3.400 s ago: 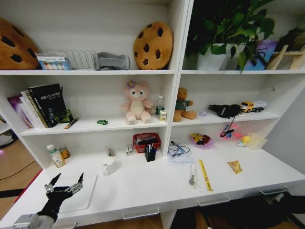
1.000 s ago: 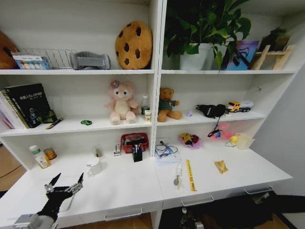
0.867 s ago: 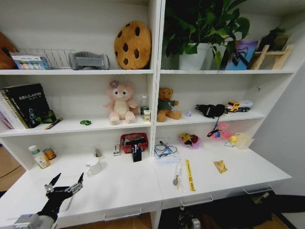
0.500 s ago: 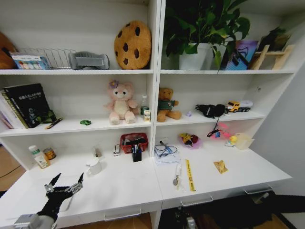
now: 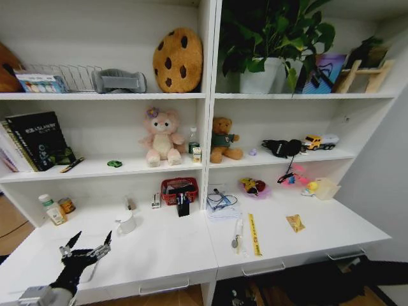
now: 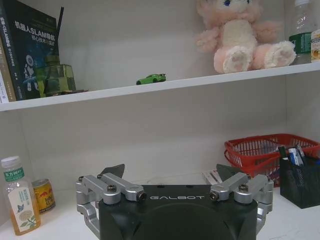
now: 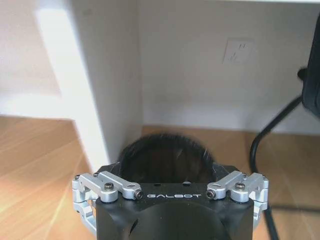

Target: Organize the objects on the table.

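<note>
Left gripper [image 5: 87,245]: raised over the left end of the table [image 5: 172,252], fingers spread wide apart, holding nothing. In the left wrist view its two dark fingertips [image 6: 115,170] stand well apart above the black housing.

Right gripper [image 7: 167,165]: held low, below desk level, facing a wooden floor, a white panel and a wall socket. A dark blurred shape sits right in front of it; its fingers are wide apart.

Items relative to the left gripper:
- White cup [image 5: 127,222]: on the table, just ahead and slightly right.
- Juice bottle [image 5: 48,209] and small can [image 5: 67,205]: ahead and to the left, against the back wall; also in the wrist view [image 6: 17,195].
- Red basket [image 5: 179,189]: farther ahead and right, with a black pen holder [image 5: 183,206] just in front of it; blue and dark pens [image 6: 294,156] stand in the holder.
- Yellow strip [image 5: 254,234] and a silver tool [image 5: 237,233]: well to the right, past the desk's middle seam.
- Green toy car [image 6: 151,78]: on the shelf above, beyond the gripper, well apart from it.
- Pink plush bear [image 5: 161,137]: on the same shelf, to the right of the car.
</note>
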Tool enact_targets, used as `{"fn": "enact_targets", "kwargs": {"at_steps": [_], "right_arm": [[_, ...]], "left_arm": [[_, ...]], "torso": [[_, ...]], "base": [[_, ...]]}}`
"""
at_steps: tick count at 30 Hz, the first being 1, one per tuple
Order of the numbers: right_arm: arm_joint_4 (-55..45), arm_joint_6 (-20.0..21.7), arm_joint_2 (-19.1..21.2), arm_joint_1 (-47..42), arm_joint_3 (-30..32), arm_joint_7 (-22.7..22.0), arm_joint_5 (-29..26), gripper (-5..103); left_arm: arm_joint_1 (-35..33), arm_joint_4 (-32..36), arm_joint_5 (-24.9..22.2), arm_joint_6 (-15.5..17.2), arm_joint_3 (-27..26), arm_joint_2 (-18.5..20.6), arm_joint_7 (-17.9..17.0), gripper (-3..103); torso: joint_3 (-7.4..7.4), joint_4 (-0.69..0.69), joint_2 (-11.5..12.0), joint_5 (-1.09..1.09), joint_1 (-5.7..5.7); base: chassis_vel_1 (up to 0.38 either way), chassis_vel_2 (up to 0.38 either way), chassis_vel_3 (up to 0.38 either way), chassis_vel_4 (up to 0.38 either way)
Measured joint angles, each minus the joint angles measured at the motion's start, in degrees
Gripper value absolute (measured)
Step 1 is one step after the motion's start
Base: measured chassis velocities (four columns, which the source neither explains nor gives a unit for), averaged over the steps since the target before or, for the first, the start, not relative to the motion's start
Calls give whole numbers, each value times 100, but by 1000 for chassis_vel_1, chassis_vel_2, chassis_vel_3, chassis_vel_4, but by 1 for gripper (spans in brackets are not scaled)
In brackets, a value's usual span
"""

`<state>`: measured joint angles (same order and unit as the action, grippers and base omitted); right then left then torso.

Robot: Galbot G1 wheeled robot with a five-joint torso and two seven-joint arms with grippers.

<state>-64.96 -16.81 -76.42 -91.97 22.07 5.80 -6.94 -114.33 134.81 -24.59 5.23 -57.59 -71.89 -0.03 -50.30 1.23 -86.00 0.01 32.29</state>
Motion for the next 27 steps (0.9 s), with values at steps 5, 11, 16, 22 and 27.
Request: {"fn": "enact_targets", "kwargs": {"at_steps": [5,11,16,22,27], "right_arm": [[-825,-396,85,-901,159,0,26,100],[-1446,-1543,163,-1505,639,-219,416,100],[-2749,-1863,236,-2115,1276,-244,194,100],[-4647,-1497,306,-2518,1984,336,-603,100],[-5605,-269,420,-2017,2618,355,-1463,100]], "left_arm": [[0,0,0,0,0,0,1,100],[0,0,0,0,0,0,0,100],[0,0,0,-1,0,0,1,100],[0,0,0,0,0,0,1,100],[0,0,0,0,0,0,1,100]], "torso": [[0,0,0,-1,0],[0,-3,0,-1,0],[-1,-1,0,0,0],[-1,1,0,-1,0],[-1,-2,0,0,0]], "base": [[0,0,0,0],[0,0,0,0],[0,0,0,0],[0,0,0,0],[0,0,0,0]]}}
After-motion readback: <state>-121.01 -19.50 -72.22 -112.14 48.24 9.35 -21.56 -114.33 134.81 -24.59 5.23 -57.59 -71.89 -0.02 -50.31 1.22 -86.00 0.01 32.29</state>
